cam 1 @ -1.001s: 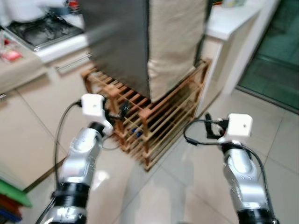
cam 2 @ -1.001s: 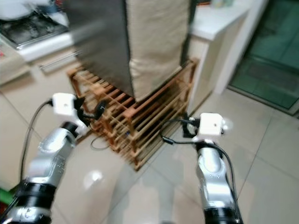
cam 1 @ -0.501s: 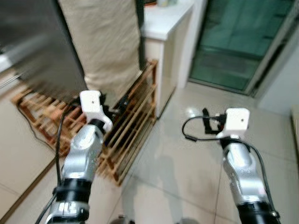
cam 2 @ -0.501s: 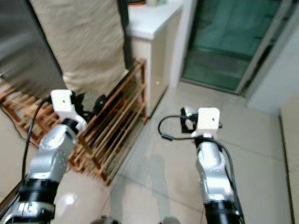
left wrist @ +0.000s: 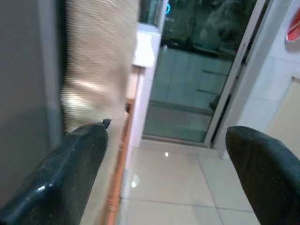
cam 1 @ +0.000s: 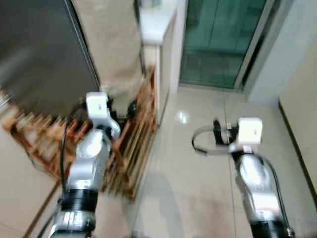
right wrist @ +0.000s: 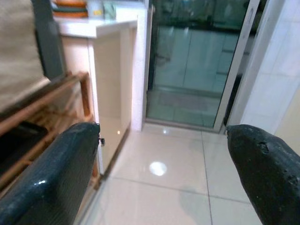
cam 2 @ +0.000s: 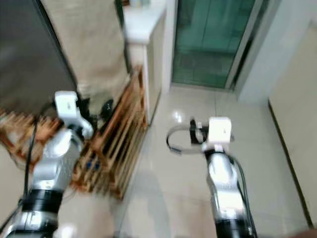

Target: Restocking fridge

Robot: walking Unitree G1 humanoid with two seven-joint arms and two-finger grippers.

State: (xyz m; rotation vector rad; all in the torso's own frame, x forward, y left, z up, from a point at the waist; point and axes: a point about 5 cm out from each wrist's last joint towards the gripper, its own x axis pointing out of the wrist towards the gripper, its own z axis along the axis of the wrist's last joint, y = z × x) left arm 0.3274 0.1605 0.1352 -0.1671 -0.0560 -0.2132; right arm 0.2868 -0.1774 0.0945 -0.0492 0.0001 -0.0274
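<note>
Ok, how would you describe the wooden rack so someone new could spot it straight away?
Start at the tall dark fridge on the robot's left, its side draped in beige cloth. The wooden rack stands on the tiled floor at its foot, beside the white counter. It alone is slatted orange-brown wood.

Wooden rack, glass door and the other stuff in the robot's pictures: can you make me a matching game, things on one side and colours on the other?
Things:
1. wooden rack
2. sliding glass door
3. cloth cover hanging by the fridge
4. left gripper fingers

Colours:
A. black
B. beige
C. orange-brown
D. dark green

Pairs: 1-C, 2-D, 3-B, 4-A
</note>
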